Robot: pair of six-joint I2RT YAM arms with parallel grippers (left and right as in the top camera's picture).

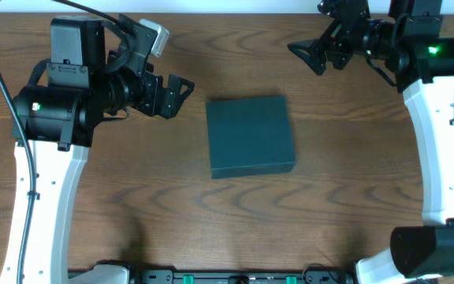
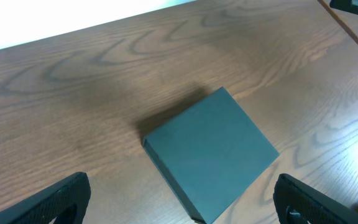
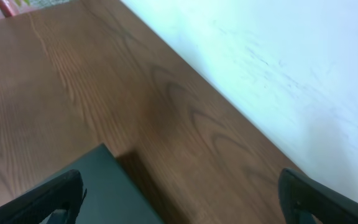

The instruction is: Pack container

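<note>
The container (image 1: 251,136) lies closed between both wide-open, empty tools, so opening its lid seems the next step.

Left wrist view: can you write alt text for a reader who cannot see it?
A closed dark teal container sits alone on a wood-grain table, turned corner-on to the camera. The left gripper is open and empty, its two dark fingers showing at the bottom corners of the view, clear of the box.
</note>
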